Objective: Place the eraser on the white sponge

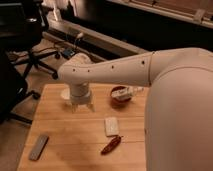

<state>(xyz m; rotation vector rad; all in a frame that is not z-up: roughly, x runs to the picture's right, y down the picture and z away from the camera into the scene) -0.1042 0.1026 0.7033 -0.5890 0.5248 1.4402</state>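
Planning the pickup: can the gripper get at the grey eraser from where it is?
Probably yes. The gripper hangs open over the table's far side; the eraser lies alone by the near edge, with bare wood between them.
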